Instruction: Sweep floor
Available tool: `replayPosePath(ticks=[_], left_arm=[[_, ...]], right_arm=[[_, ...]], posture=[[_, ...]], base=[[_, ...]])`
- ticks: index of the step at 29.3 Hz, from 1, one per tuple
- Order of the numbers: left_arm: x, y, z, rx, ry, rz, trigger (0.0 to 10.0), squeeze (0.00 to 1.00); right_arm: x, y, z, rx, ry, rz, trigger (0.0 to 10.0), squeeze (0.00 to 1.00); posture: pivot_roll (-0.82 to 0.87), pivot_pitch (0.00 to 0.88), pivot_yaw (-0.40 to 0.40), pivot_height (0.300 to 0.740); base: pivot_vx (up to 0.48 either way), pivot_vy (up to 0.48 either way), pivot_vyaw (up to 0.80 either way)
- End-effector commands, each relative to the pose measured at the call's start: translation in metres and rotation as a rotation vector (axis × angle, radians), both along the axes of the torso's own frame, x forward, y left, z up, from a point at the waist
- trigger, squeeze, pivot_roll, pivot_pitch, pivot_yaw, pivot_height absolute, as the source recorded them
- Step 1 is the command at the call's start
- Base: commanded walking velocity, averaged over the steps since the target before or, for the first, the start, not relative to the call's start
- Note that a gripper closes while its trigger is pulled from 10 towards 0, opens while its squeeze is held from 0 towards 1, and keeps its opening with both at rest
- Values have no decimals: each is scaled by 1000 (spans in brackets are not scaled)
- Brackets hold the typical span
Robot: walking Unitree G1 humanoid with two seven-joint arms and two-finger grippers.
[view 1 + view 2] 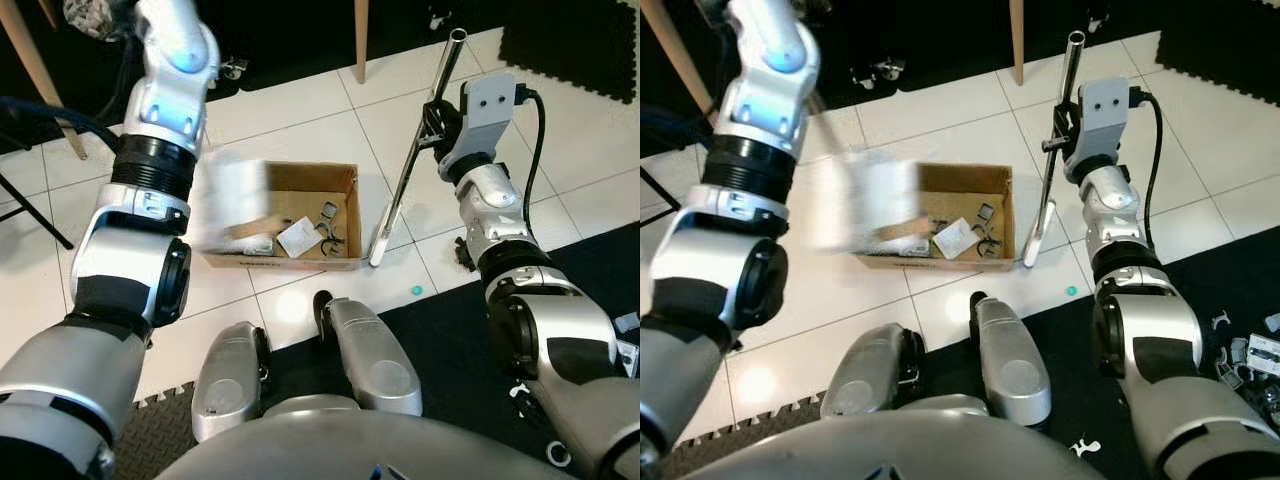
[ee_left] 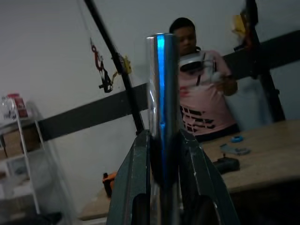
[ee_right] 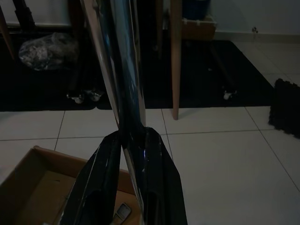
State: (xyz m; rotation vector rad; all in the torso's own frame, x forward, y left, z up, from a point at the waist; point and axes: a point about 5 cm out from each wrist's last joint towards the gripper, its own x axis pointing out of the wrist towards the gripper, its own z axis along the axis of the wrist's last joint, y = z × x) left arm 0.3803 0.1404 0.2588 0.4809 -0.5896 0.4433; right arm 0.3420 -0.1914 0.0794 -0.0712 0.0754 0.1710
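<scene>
Right gripper and left gripper each clenched on metal pole; risk: pole tip knocking cardboard box, scattering contents

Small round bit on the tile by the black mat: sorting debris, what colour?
Teal bit; left eye view shows it best.

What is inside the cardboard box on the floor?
In the cardboard box: a white packet and small dark metal clips. A blurred white thing covers its left part, hiding anything beneath.
</scene>
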Motion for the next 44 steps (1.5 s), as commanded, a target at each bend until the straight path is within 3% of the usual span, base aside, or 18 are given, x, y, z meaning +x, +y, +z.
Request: replayPosePath(ticks=[1,6,20,29,31,33,37,39,44], left_arm=[[-1,4,8,-82,-25,-27,10000,0],[1,15,8,-188,-12,-22,10000,0],[2,19,6,-186,-4,8,10000,0],[12,29,-6,-291,172,-70,10000,0],[16,27,-9,-309,253,-93,10000,0],[16,27,-9,-309,253,-93,10000,0],[13,28,-4,-332,260,-153,10000,0],[7,29,-4,-295,228,-197,10000,0],[1,31,-12,-276,220,-227,10000,0]], right_arm=[[3,-1,6,-8,-26,0,10000,0],[2,-3,5,-8,-23,-5,10000,0],[3,-1,5,-6,-25,-1,10000,0],[3,2,7,8,-41,2,10000,0],[6,4,13,21,-67,3,10000,0],[6,4,13,21,-67,3,10000,0],[12,6,26,115,-111,-12,10000,0],[16,9,35,228,-142,-28,10000,0],[20,14,49,340,-201,-27,10000,0]], posture=[[-27,59,-28,740],[-25,62,-27,740],[-21,63,-29,740],[-21,68,-20,740],[-19,68,-18,740],[-19,68,-18,740],[-15,71,-12,740],[-14,73,-9,740],[-12,74,-6,740]], base=[[0,0,0],[0,0,0],[0,0,0],[0,0,0],[0,0,0],[0,0,0],[0,0,0],[0,0,0],[0,0,0]])
